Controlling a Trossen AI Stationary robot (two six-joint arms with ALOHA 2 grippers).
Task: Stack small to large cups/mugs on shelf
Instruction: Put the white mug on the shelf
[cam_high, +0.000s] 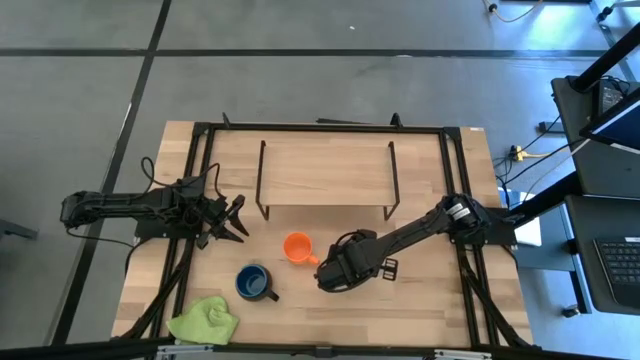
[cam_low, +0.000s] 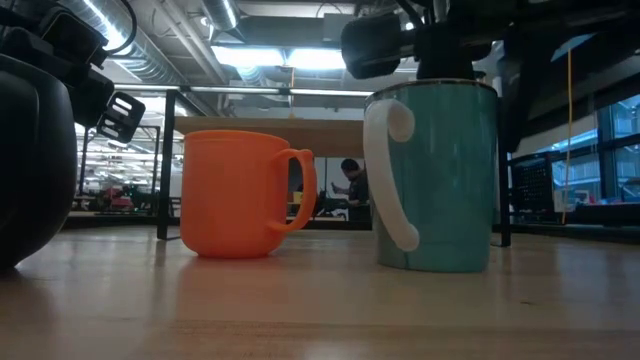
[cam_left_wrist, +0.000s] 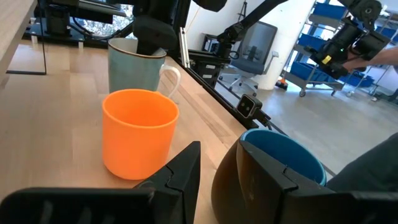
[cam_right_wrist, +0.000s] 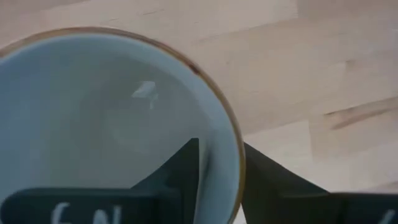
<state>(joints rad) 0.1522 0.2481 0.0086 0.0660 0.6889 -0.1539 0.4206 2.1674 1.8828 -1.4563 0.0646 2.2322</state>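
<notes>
high view
shelf: shelf (cam_high: 325, 172) at back middle of the table (cam_high: 440, 300), nothing on its board
orange mug: orange mug (cam_high: 297, 247) on table in front of shelf, handle toward right arm
blue mug: blue mug (cam_high: 254, 283) on table, nearer front edge, near green cloth (cam_high: 204, 321)
right gripper: right gripper (cam_high: 335, 272) just right of orange mug, covers the pale mug from above
left gripper: left gripper (cam_high: 236, 217) low over table left of shelf, fingers spread, holds nothing

low view
pale mug: pale mug (cam_low: 436, 178) stands on table, white handle facing camera, gripper body on top of its rim
orange mug: upright on table, left of pale mug, apart from it
blue mug: dark curve at left edge, very close to camera
background: person (cam_low: 352, 182) seated far behind

left wrist view
mugs: orange mug close ahead, pale mug behind it with the right arm above, blue mug with blue inside nearest
left fingers: apart, empty

right wrist view
pincer: 1 finger (cam_right_wrist: 186, 168) inside pale mug, 1 outside, part open around the rim wall
mug base: on table or lifted, cannot tell here
writing: white marks on gripper body at frame bottom, cut off, unreadable
</notes>
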